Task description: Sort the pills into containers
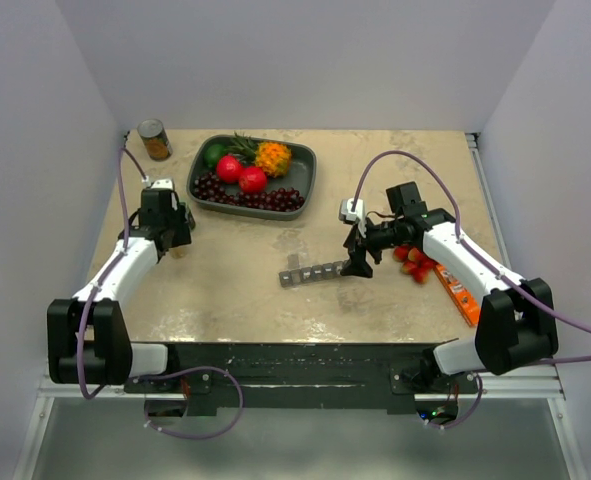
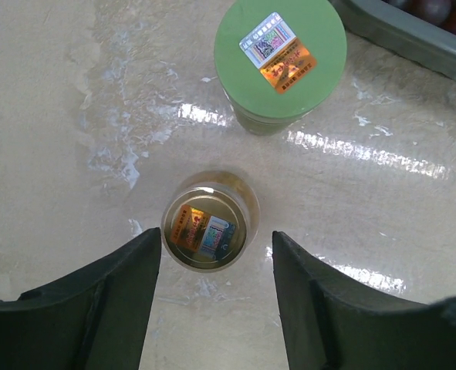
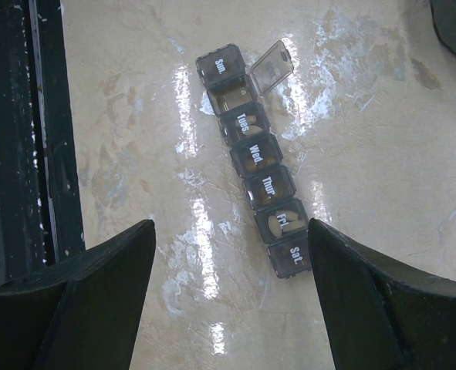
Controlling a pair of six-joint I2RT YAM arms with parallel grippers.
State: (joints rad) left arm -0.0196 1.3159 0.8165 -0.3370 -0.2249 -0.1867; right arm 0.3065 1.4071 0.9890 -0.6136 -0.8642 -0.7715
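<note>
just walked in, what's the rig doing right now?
Pill sorting in progress. The left gripper is open, straddling a small gold-lidded bottle without gripping it; a green-lidded bottle stands nearby. The right gripper hangs open above the containers, a weekday pill strip with its second lid flipped open; pills seem to lie in several compartments.

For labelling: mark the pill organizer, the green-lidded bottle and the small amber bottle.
pill organizer (image 3: 256, 154): right wrist view, on the Wed. lid.
green-lidded bottle (image 2: 278, 51): left wrist view, on its lid sticker.
small amber bottle (image 2: 205, 229): left wrist view, on its cap.
</note>
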